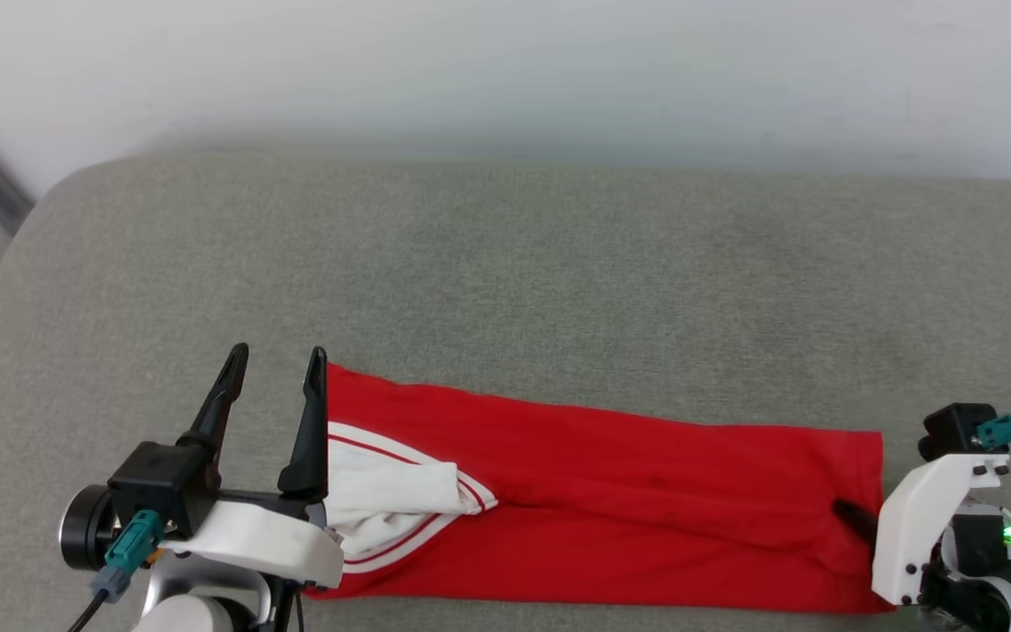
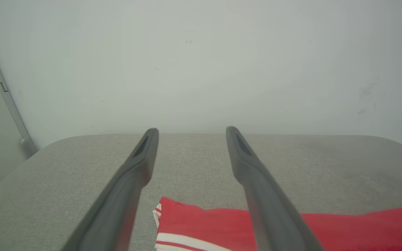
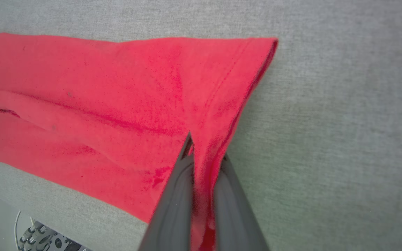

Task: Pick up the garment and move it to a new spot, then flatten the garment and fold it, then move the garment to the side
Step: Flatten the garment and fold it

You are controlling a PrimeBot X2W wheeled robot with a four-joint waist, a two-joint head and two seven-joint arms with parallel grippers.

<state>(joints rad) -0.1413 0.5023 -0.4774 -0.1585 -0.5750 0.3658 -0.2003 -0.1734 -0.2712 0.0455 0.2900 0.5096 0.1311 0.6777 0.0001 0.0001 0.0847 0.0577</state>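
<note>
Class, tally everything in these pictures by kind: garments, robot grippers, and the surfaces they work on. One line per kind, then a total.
Garments: 1 (garment, red with white trim)
Grippers: 2 (left gripper, right gripper)
Surfaces: 1 (grey surface)
Total: 4

Red garment (image 1: 611, 509), white striped sleeve (image 1: 383, 491)

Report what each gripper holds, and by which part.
Right gripper is shut on the garment, pinching red fabric beside its hemmed end. Left gripper is open, holding nothing.
</note>
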